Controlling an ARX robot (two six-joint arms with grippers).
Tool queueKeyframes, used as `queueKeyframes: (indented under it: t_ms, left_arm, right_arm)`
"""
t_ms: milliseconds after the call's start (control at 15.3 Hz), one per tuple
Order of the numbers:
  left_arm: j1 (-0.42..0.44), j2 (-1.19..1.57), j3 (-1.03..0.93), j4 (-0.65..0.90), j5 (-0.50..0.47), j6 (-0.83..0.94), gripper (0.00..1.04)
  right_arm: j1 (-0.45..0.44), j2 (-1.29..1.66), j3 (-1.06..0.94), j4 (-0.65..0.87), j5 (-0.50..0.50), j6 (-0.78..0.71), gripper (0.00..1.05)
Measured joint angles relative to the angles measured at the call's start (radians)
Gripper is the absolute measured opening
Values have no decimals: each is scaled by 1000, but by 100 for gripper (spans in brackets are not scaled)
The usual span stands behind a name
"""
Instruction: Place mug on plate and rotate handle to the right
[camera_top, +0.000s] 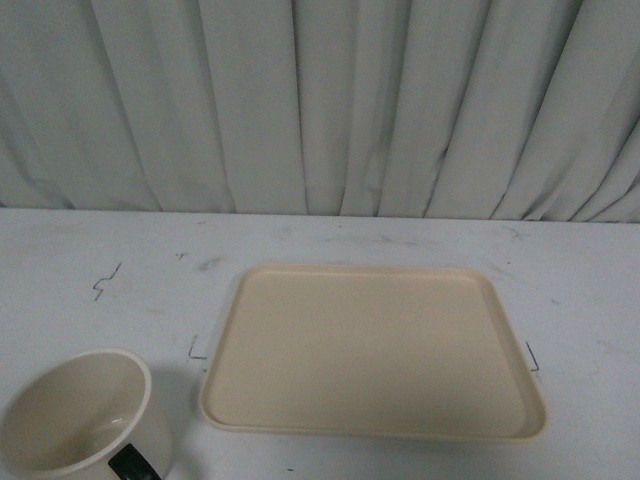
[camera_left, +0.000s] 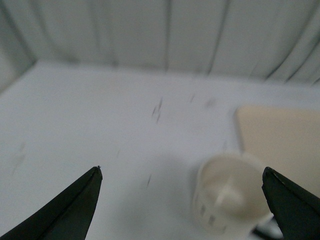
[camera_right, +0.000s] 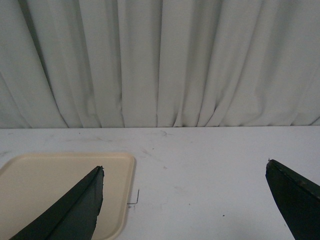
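My left claw (camera_left: 181, 169) is spread wide and holds nothing. Its view is blurred, but I can make out the cream-white round mug (camera_left: 232, 197) upright on the white table (camera_left: 100, 115), below the gap between the two dark fingers (camera_left: 65, 210) and much nearer one of them than the other. The glossy black loop handle (camera_top: 133, 463) shows on the mug's near side in the front view, cut off by the frame edge. The large beige rectangular plastic plate (camera_top: 370, 345) lies flat just past the mug from that claw, apart from it. My right claw (camera_right: 184, 165) is also wide and empty; one of its fingers overlaps the plate's corner. Pale pleated curtains (camera_top: 320, 100) hang behind.
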Motion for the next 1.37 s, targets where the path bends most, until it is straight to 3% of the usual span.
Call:
queueKeyframes:
  t_ms: [131,196,327,523,850,1374]
  left_arm:
    - [95,208,122,-107,-5,-42,98]
    - [156,296,174,-131,40,-65,98]
    - [177,539,288,-98,192,-88,98]
    - [137,780,362,-82,294,-99,98]
    - [89,1093,416,0,315,-57,98]
    - [76,1339,477,153,224,-35,98]
  right_arm:
    - [0,0,0,3,-3,0,98]
    - [-1,0,0,0,-3,0,98]
    - [0,0,0,2,-3,0,98]
    - [0,0,0,0,-3,0,98]
    - [0,0,0,1,-3,0,98]
    - [0,0,0,1,-3,0,98]
